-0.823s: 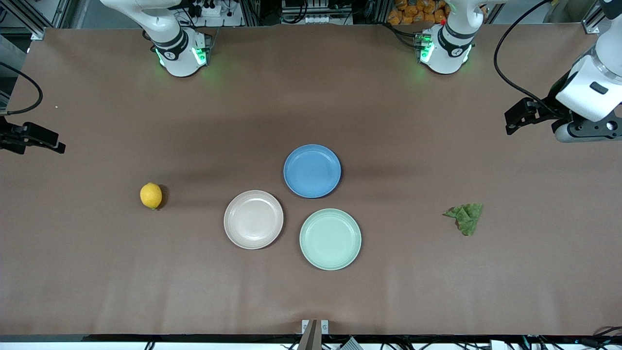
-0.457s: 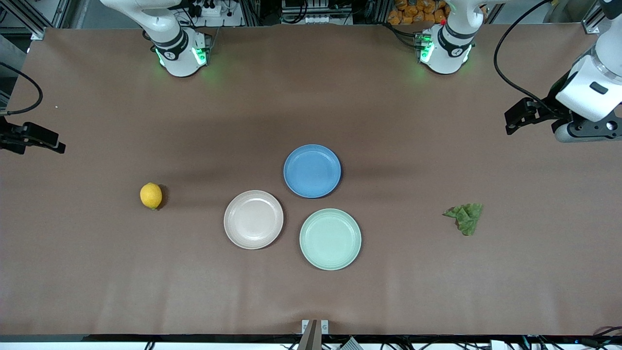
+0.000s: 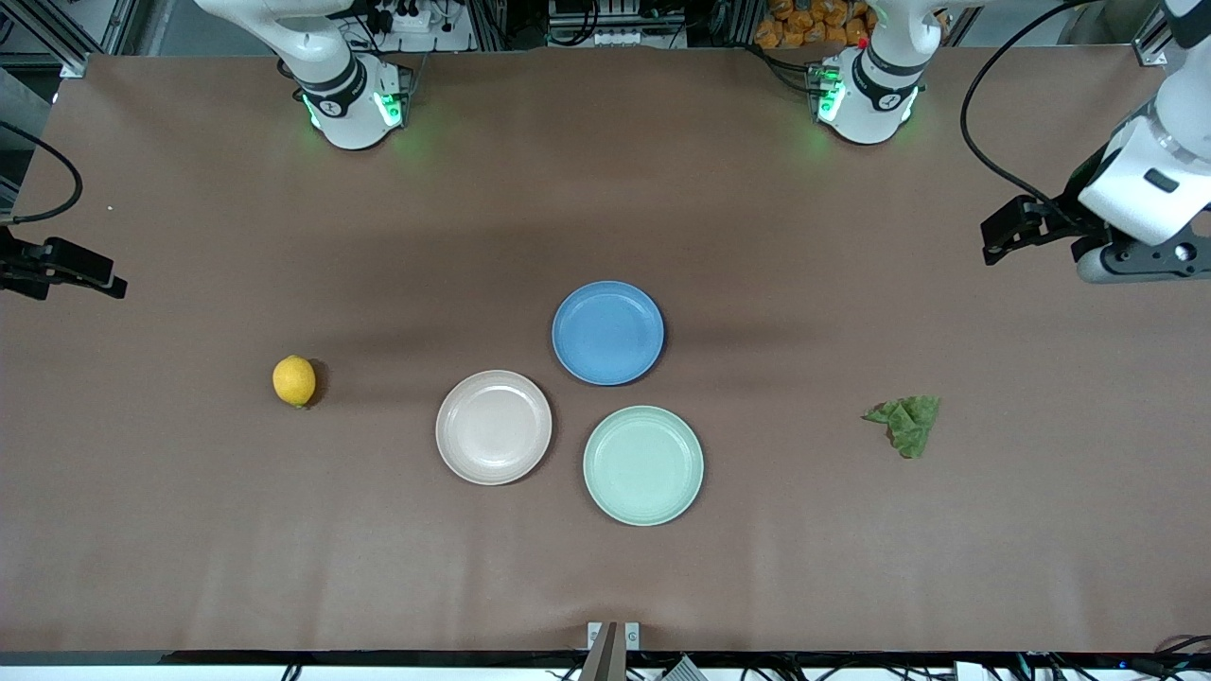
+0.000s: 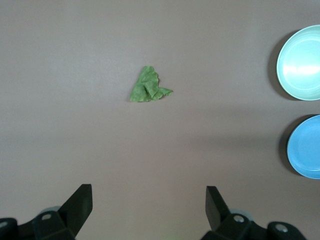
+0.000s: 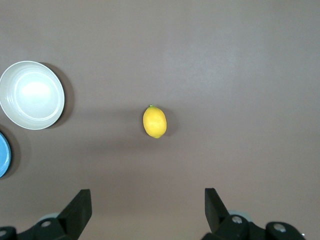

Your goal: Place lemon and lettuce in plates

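Note:
The yellow lemon [image 3: 294, 380] lies on the table toward the right arm's end and also shows in the right wrist view [image 5: 154, 121]. The green lettuce [image 3: 905, 423] lies toward the left arm's end and also shows in the left wrist view [image 4: 147, 89]. The pinkish-beige plate [image 3: 493, 427] and the mint plate [image 3: 643, 464] sit empty mid-table. My left gripper [image 4: 148, 192] is open and empty, high over bare table. My right gripper [image 5: 147, 195] is open and empty, high over bare table. Each gripper is well apart from its fruit or leaf.
An empty blue plate [image 3: 607, 332] sits just farther from the front camera than the two other plates. The left arm's hand [image 3: 1135, 251] hangs at the table's end; only the right arm's black wrist part [image 3: 66, 270] shows at the other end.
The left arm's hand has lowered very slightly. The right arm, the lemon, the lettuce and the plates have not moved.

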{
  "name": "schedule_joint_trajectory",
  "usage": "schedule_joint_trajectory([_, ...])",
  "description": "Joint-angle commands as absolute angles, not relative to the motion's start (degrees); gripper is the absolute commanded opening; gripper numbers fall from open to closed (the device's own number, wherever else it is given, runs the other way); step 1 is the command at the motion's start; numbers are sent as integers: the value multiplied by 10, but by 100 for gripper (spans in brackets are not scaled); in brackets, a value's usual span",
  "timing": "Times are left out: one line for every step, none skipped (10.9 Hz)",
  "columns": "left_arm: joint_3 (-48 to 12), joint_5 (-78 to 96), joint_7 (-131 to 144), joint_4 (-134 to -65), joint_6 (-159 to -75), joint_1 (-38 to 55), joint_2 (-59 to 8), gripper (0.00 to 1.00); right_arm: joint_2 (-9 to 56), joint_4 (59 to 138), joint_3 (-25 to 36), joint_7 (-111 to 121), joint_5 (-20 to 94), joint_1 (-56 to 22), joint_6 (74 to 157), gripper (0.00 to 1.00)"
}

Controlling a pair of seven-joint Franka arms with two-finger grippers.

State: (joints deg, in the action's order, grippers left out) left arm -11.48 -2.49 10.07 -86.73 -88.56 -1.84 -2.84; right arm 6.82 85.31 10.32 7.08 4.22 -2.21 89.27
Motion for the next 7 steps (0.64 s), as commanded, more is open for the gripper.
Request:
schedule_joint_trajectory([-114, -31, 72, -885, -923, -25, -54, 100, 59, 861, 101, 69, 46, -14, 881, 100])
schedule_joint_trajectory([-114, -31, 69, -892, -942, -31, -68, 100, 59, 861, 101, 69, 46, -12, 880, 100])
schedule_joint_trajectory([-114, -31, 59, -896, -953, -41, -83, 100, 54, 867, 100, 69, 46, -9, 880, 100])
schedule_joint_trajectory([-113, -31, 43, -905, -977, -43, -92, 100, 52, 873, 100, 70, 47, -4, 881, 100])
schedule_joint_trajectory([-113, -33, 35, -923, -1008, -43, -100, 100, 49, 885, 100, 70, 47, 1, 886, 100])
schedule_joint_trajectory([-113, -42, 36, -932, -1031, -42, -115, 100, 47, 895, 99, 70, 47, 6, 892, 100])
schedule_joint_trajectory([-112, -60, 40, -933, -1039, -38, -129, 100, 40, 916, 98, 70, 47, 7, 915, 100])
